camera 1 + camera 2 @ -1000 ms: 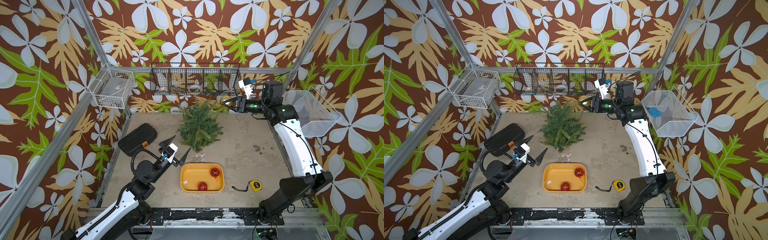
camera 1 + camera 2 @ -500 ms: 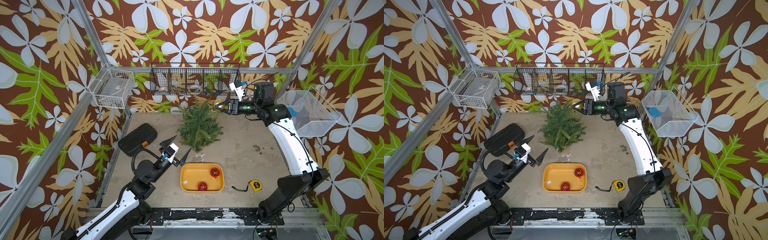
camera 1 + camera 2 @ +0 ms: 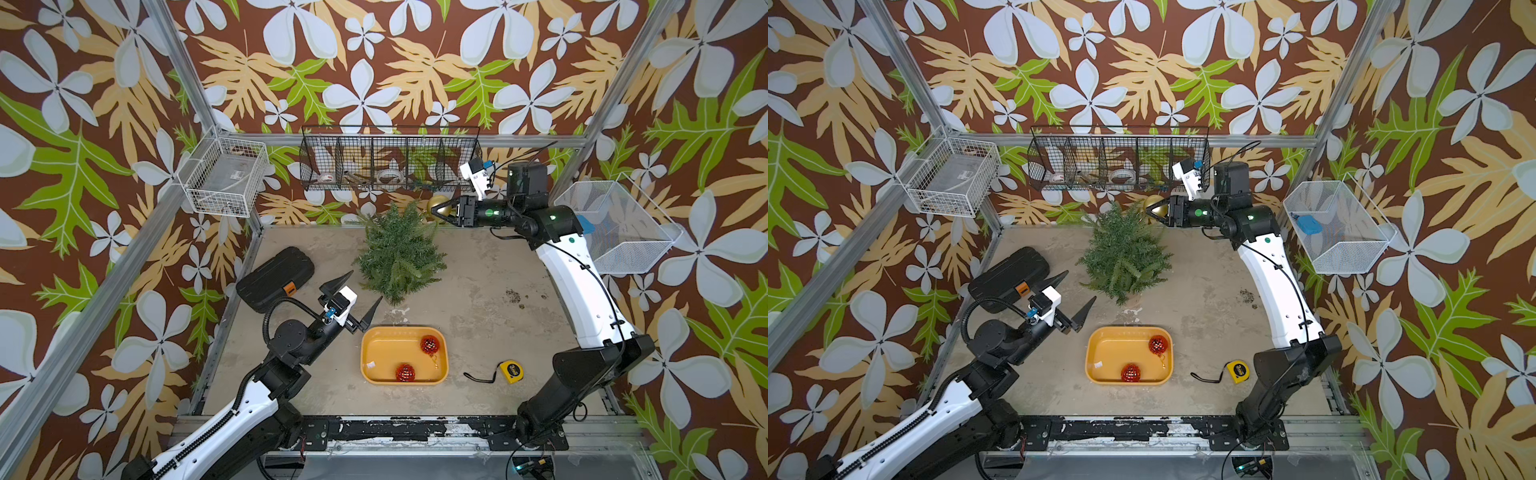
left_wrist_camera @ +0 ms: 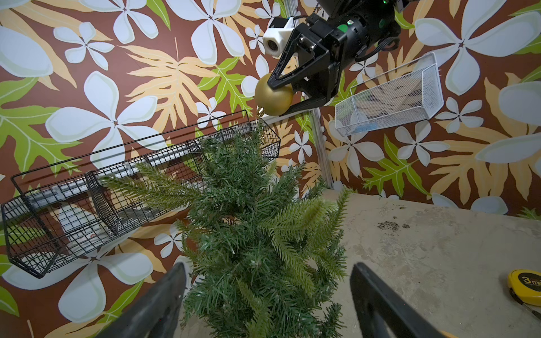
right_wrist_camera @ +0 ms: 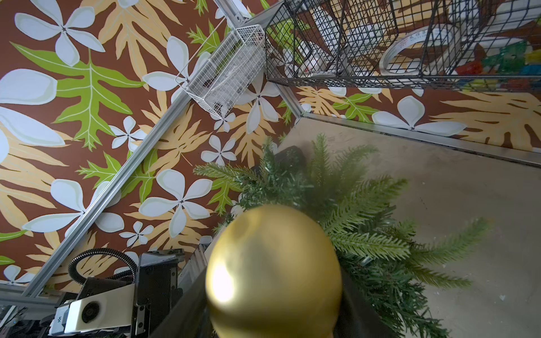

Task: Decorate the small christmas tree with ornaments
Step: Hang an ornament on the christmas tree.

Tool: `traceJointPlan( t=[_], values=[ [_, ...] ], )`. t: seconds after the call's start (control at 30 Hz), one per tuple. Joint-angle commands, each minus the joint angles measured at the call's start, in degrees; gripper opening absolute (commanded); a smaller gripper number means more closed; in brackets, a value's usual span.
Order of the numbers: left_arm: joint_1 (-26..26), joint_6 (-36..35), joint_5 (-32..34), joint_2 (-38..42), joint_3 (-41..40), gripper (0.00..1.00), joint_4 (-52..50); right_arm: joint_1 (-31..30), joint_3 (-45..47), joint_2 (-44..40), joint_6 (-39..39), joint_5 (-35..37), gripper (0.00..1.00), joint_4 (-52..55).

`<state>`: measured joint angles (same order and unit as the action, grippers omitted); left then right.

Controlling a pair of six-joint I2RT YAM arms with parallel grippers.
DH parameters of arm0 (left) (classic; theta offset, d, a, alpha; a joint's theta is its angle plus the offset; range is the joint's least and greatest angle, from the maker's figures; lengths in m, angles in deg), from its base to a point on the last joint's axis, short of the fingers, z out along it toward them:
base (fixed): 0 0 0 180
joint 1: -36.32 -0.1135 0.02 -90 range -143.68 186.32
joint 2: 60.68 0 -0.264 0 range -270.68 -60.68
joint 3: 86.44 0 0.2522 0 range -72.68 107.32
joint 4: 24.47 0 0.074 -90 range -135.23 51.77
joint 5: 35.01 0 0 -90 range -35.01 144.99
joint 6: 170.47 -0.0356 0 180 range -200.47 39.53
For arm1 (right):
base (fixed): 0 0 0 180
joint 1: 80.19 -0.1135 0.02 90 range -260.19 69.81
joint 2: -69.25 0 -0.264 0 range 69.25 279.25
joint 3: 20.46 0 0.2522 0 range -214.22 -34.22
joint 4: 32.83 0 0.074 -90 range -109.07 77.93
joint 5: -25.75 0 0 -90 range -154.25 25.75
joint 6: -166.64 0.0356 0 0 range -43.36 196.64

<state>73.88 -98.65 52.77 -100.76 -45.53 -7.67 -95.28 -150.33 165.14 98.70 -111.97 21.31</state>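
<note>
Nearest us, two glittery red ball ornaments (image 3: 429,344) (image 3: 405,372) lie in the yellow plastic tray (image 3: 365,353) on the bench (image 3: 478,291). Our left claw (image 3: 366,285) hangs spread and empty beside it. Beyond the bushy green christmas tree (image 3: 399,253), our right claw (image 3: 435,211) pinches a shiny gold bauble (image 5: 273,272) just above its top.

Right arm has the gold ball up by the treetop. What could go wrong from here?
1. The right gripper pinches the smooth gold ornament by its round body; it may slip and drop.
2. The small christmas tree stands unheld, the left gripper open and clear of it; a push could tip it.
3. The black wire basket hangs close behind the treetop; the arm may clip it.
</note>
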Motion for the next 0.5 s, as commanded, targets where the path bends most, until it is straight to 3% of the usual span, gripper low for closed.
traceJointPlan(
  t=[0.0,0.47],
  values=[
    [-0.1,-0.4,-0.3,0.0,0.4,0.89,0.8,0.1,1.0,-1.6,-1.1,0.9,0.44,-0.2],
    [-0.1,-0.4,-0.6,-0.2,0.3,0.88,1.0,0.3,1.6,-1.4,-1.7,2.0,0.44,0.2]
  ],
)
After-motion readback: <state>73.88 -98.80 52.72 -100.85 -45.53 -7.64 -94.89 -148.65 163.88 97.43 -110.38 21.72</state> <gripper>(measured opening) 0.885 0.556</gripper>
